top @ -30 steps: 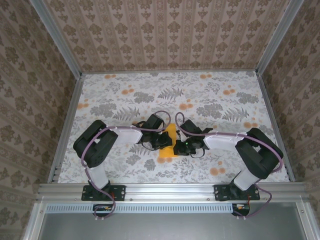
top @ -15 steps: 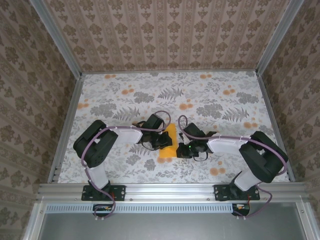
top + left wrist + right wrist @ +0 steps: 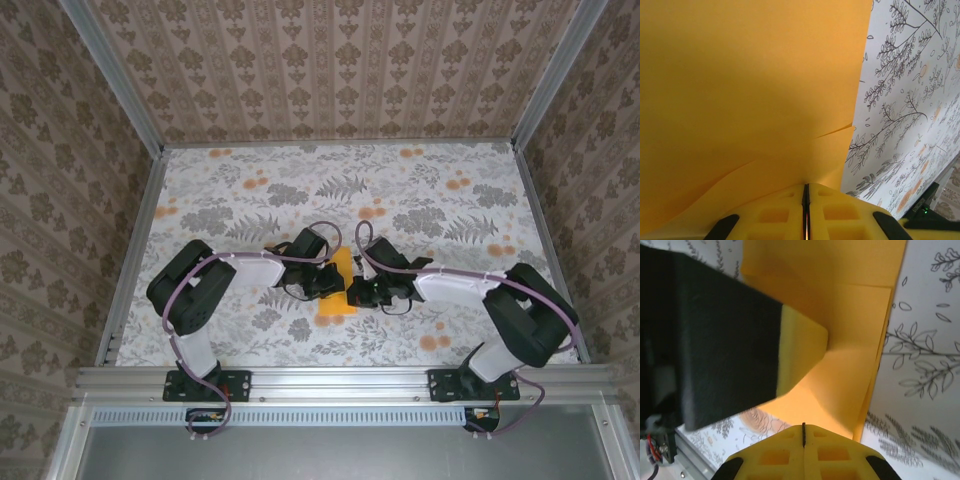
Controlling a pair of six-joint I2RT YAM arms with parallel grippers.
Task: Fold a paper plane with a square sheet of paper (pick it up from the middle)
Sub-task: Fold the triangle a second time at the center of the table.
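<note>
The orange-yellow sheet of paper [image 3: 334,306] lies folded into a long narrow strip on the floral cloth, between the two arms. My left gripper [image 3: 331,283] comes in from the left over the strip's middle. In the left wrist view the paper [image 3: 750,90] rises wide and curved straight from the left gripper [image 3: 805,189], which is shut with the paper's edge in its tips. My right gripper [image 3: 358,294] reaches in from the right. It is shut [image 3: 803,428], its tips over the near edge of the layered paper [image 3: 850,345], next to the left gripper's yellow finger [image 3: 800,350].
The floral cloth [image 3: 250,190] covers the table, dotted with small orange flower spots [image 3: 374,212]. Aluminium rails [image 3: 130,260] run along the left, right and near edges, with patterned walls behind. Open cloth stretches beyond both grippers toward the far wall.
My right gripper has risen a little by the paper strip and still sits close against it, beside the left gripper. The left arm and the paper have stayed put.
</note>
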